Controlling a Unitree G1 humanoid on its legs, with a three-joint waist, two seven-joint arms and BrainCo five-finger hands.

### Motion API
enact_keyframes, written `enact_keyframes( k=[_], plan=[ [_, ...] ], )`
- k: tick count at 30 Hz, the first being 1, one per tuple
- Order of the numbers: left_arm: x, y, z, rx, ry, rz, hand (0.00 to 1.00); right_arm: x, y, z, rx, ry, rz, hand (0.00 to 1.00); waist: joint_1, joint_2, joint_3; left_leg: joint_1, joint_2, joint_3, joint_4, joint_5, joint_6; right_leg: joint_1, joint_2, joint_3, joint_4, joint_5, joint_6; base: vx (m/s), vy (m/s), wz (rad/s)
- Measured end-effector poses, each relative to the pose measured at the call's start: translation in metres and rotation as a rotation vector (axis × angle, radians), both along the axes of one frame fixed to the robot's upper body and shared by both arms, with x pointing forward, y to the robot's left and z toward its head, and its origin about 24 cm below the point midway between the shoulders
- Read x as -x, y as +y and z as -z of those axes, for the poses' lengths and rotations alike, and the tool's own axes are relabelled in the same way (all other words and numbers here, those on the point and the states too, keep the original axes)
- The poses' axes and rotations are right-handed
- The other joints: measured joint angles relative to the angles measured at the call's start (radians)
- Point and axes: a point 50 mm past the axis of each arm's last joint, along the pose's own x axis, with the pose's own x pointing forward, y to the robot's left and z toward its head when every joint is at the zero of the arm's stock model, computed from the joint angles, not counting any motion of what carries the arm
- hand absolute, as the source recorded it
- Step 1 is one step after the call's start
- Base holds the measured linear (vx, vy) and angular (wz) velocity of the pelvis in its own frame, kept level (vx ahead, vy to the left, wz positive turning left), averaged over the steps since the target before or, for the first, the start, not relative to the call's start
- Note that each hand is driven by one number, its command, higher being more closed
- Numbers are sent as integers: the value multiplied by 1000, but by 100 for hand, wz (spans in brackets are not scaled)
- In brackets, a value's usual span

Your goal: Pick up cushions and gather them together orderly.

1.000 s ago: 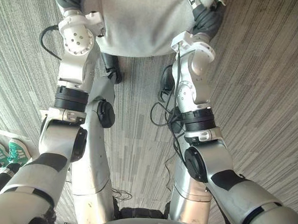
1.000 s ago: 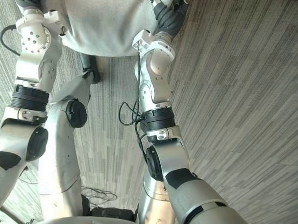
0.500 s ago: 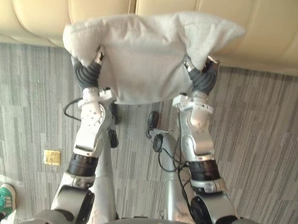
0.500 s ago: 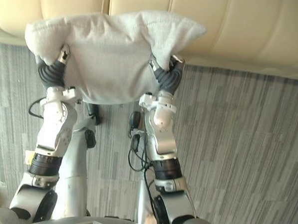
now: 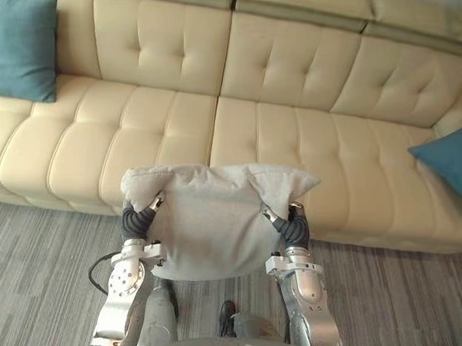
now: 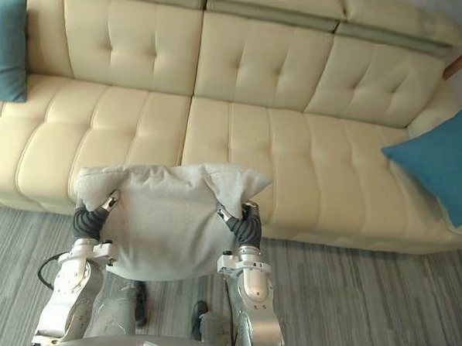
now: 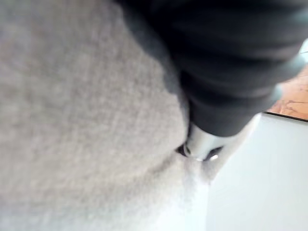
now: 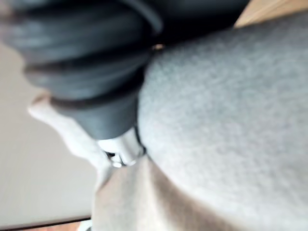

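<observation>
A pale grey cushion (image 5: 209, 226) hangs in the air in front of me, just before the front edge of a cream sofa (image 5: 280, 129). My left hand (image 5: 139, 218) grips its left side and my right hand (image 5: 292, 229) its right side. Each thumb lies on the near face, and the cushion's top corners droop over the hands. Both wrist views show the grey cloth (image 7: 72, 120) (image 8: 216, 120) pressed close against each hand's dark cover. One teal cushion (image 5: 20, 47) leans against the sofa back at the far left. Another teal cushion (image 5: 453, 157) rests at the sofa's right end.
The tufted sofa spans the whole width, and its middle seats are bare. Grey striped carpet (image 5: 32, 271) runs between me and the sofa's front edge.
The camera has tilted up from the floor to the sofa. Both hands keep their hold on the grey cushion, which stays between them.
</observation>
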Motion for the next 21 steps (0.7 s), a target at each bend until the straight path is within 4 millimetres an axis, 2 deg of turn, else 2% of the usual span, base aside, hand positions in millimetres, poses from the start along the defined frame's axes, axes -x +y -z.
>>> enact_keyframes(
  k=[1,4,6,7,8,9,11,13,14,15,16,17,18,19,20,21],
  plan=[
    [0,0,1,0,3,1,100,-2,0,3,5,10,0,100,-3,0,0,9,-2,1,1,-6,3,-3,-5,2,27,0,2,52,101,-6],
    [0,-1,8,-3,34,19,100,-4,-2,17,22,71,-1,100,-21,3,1,63,-22,-3,-1,-32,16,-67,-36,0,255,21,23,19,121,14],
    [2,-1,11,-3,54,19,100,-4,-2,22,24,89,-2,100,-32,14,5,102,-42,-16,-17,-43,28,-130,-66,-2,414,99,1,35,93,25],
    [2,-1,12,-3,55,19,100,-4,-2,22,26,91,-3,100,-34,25,7,108,-42,-27,-26,-45,34,-133,-69,-6,421,98,-10,42,70,24],
    [2,0,12,-6,55,17,100,-4,-2,23,27,95,-3,100,-34,34,10,119,-49,-30,-48,-45,39,-134,-79,-28,409,57,-16,75,56,10],
    [2,1,11,-7,54,9,100,-6,-1,23,25,94,-7,100,-31,29,6,126,-54,-31,-72,-40,48,-150,-84,-56,365,15,-15,93,33,-3],
    [1,3,10,-13,49,8,100,-9,-1,20,28,81,-9,100,-30,33,8,125,-56,-39,-104,-37,53,-188,-74,-93,231,5,-17,103,3,-6],
    [-2,2,12,-12,55,18,100,-10,-4,19,34,77,-3,100,-48,35,8,136,-63,-60,-140,-37,53,-207,-57,-104,-18,91,-4,190,-69,21],
    [-5,0,16,-10,69,27,100,-11,-6,19,44,75,0,100,-59,25,2,157,-81,-78,-162,-37,51,-223,-70,-99,-136,173,13,235,-101,32],
    [-6,-1,17,-12,72,30,100,-11,-7,19,47,74,1,100,-65,24,2,163,-92,-90,-165,-40,47,-232,-80,-97,-160,191,19,343,-187,53],
    [-7,-2,19,-21,83,44,100,-11,-8,19,48,75,4,100,-84,9,0,190,-118,-117,-168,-54,23,-241,-106,-73,-186,211,21,389,-270,69],
    [-6,-3,20,-23,88,52,100,-10,-9,20,50,81,9,100,-95,-3,-2,224,-126,-136,-160,-77,-6,-234,-119,-52,-171,215,8,505,-391,91],
    [-6,-7,21,-11,91,61,100,-8,-13,21,49,86,22,100,-107,8,-11,239,-114,-174,-145,-106,-23,-233,-107,-54,-115,255,-17,501,-410,81],
    [-3,-13,21,13,93,65,100,-3,-16,22,61,92,23,100,-101,44,-32,260,-68,-195,-148,-125,-54,-235,-76,-98,-66,228,-17,461,-311,49],
    [-2,-16,19,30,82,62,100,-2,-18,19,62,85,23,100,-91,66,-43,233,-36,-214,-58,-132,-77,-235,-48,-114,-56,209,-31,622,-277,6],
    [0,-19,15,56,59,55,100,-1,-19,12,54,61,23,100,-81,90,-51,168,3,-247,193,-126,-132,-228,8,-134,-50,174,-67,569,-186,-17]
  ],
)
